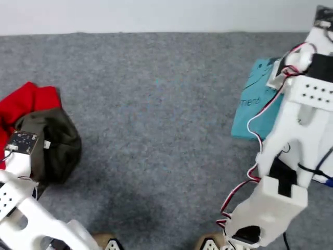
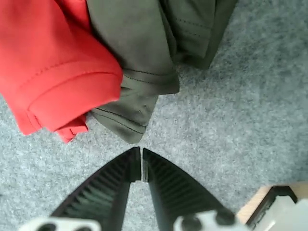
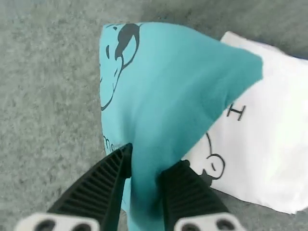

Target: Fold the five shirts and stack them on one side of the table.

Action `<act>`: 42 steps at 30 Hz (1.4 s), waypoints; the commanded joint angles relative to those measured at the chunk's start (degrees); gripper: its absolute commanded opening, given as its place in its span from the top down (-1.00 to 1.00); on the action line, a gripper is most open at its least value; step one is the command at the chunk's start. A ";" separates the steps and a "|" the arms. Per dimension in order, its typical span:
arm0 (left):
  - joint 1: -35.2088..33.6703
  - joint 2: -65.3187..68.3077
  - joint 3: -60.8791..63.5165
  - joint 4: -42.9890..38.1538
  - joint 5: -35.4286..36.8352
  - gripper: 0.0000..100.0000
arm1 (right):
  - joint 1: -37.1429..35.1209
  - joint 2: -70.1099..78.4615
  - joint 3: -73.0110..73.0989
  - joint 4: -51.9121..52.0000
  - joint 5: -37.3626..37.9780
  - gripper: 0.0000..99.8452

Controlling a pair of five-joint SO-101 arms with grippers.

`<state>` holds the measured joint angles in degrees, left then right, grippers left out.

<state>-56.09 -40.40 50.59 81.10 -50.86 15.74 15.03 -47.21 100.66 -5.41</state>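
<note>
The teal shirt (image 3: 168, 86) is being gripped, seemingly at a fold, by the right hand (image 3: 154, 156) and is best lowered flat onto the white shirt (image 3: 260, 144).

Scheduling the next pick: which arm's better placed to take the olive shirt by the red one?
Left. The left gripper sits shut and empty beside the olive shirt; the right gripper is shut on the teal shirt at the other side of the table.
</note>
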 commanded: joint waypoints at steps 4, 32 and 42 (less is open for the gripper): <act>0.35 -1.05 -0.92 -0.79 -0.53 0.96 | 5.58 -3.03 -0.18 2.07 0.00 0.98; 0.35 -1.14 -0.40 -0.70 -0.53 0.96 | 22.64 19.12 -0.62 -12.26 17.23 0.52; 0.44 -1.14 -0.40 -0.70 -0.53 0.96 | 18.51 13.76 -6.33 -2.24 17.14 0.54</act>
<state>-56.09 -40.40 50.59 81.10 -50.86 35.52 32.97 -50.46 97.14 11.03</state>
